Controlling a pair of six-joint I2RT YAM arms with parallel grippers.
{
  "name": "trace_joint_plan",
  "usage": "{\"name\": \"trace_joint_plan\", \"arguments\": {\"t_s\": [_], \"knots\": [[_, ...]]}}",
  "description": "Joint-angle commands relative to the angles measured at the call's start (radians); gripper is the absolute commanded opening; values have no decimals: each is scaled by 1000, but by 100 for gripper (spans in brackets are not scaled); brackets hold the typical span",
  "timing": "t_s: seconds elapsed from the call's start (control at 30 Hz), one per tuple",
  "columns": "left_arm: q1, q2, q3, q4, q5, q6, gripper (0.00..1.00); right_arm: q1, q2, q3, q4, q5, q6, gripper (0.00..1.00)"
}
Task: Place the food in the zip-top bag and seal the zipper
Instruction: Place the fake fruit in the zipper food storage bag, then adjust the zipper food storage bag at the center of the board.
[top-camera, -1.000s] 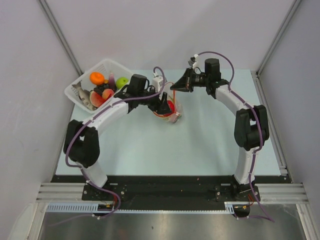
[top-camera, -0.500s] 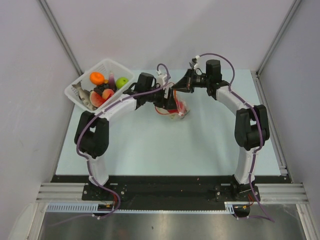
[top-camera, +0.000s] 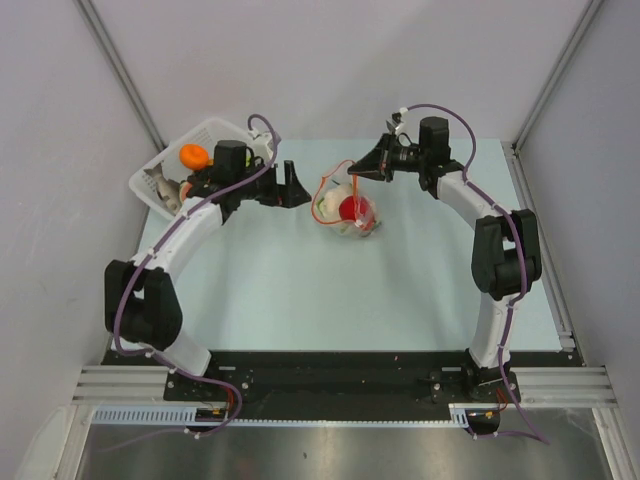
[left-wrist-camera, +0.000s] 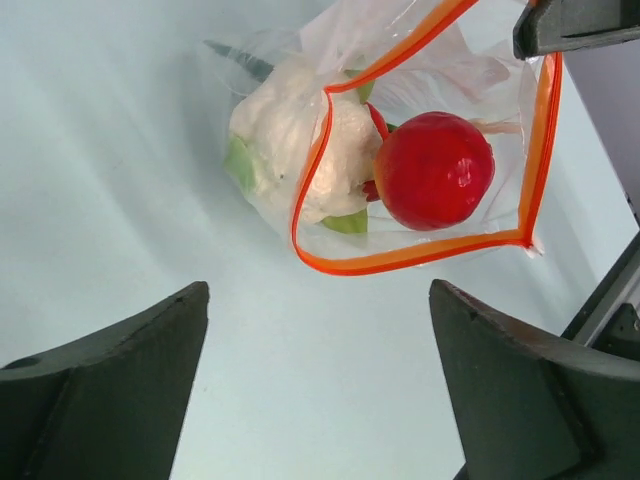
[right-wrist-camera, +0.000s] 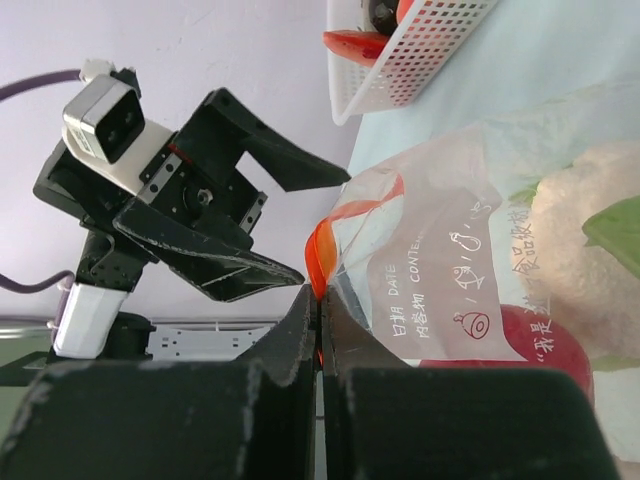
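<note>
The clear zip-top bag (top-camera: 345, 212) lies mid-table with its mouth held open. Its red-orange zipper (left-wrist-camera: 420, 258) forms an open loop. Inside are a red tomato (left-wrist-camera: 435, 170), a white cauliflower (left-wrist-camera: 285, 130) with green leaves (left-wrist-camera: 345, 222). My right gripper (top-camera: 357, 173) is shut on the zipper edge (right-wrist-camera: 322, 255) and holds it up; its pinch shows in the right wrist view (right-wrist-camera: 318, 298). My left gripper (top-camera: 296, 186) is open and empty, left of the bag and apart from it; its tips frame bare table in the left wrist view (left-wrist-camera: 320, 330).
The white slatted basket (top-camera: 228, 133) stands at the far left, under the left forearm. It holds an orange (top-camera: 193, 155), a fish (top-camera: 160, 186) and other toys partly hidden by the arm. The basket also shows in the right wrist view (right-wrist-camera: 420, 55).
My left gripper has pulled back left from the bag's mouth toward the basket, now open and empty. The tomato lies inside the bag. The right gripper keeps its hold.
</note>
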Motion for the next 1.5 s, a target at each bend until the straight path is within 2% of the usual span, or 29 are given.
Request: {"name": "trace_joint_plan", "arguments": {"t_s": [0.0, 0.07, 0.23, 0.3, 0.4, 0.43, 0.5, 0.53, 0.6, 0.7, 0.73, 0.77, 0.83, 0.87, 0.93, 1.1, 1.33, 1.37, 1.47], "knots": [[-20, -22, -69, 8, -43, -38, 88, -3, -12, 13, 73, -27, 30, 0], [-34, 9, -50, -3, -49, -71, 82, 0, -9, 17, 73, -28, 29, 0], [-72, 92, -47, 42, -28, -165, 78, 1, -10, 16, 68, -31, 26, 0], [-84, 115, -40, 60, -34, -193, 74, 0, -12, 11, 69, -31, 26, 0], [-92, 179, -11, 56, -45, -225, 60, 0, -18, 4, 73, -36, 26, 0], [-92, 185, 9, 47, -42, -222, 48, -2, -25, 2, 70, -38, 21, 0], [-92, 182, 31, 19, -42, -193, 32, -5, -31, -4, 65, -36, 12, 0], [-92, 158, 39, 14, -37, -161, 14, -5, -36, -4, 57, -36, 7, 0], [-92, 132, 51, -24, -10, -128, 0, -8, -54, 5, -13, -19, -57, 0], [-95, 71, 120, -128, 41, -64, 0, -5, -84, 63, -200, 1, -221, 0], [-97, 34, 158, -150, 55, -50, 0, -6, -88, 121, -349, 13, -275, 0], [-104, 15, 183, -208, 93, -33, 0, -6, -90, 160, -425, 37, -394, 0], [-107, -29, 233, -268, 121, -13, 0, -8, -94, 256, -629, 80, -500, 0], [-106, -40, 244, -285, 148, -15, 0, -5, -96, 279, -680, 120, -590, 0], [-106, -57, 252, -309, 159, -13, 0, 3, -91, 325, -807, 156, -664, 0], [-52, -43, 122, -331, 127, -42, 0, 43, -76, 344, -862, 242, -801, 0], [-17, -72, 92, -340, 136, 13, 0, 129, -16, 369, -886, 289, -873, 0], [-11, -77, 94, -343, 141, 25, 3, 132, -10, 375, -886, 289, -873, 0], [43, -112, 101, -322, 113, 27, 47, 138, 11, 405, -880, 286, -867, 0]]}}
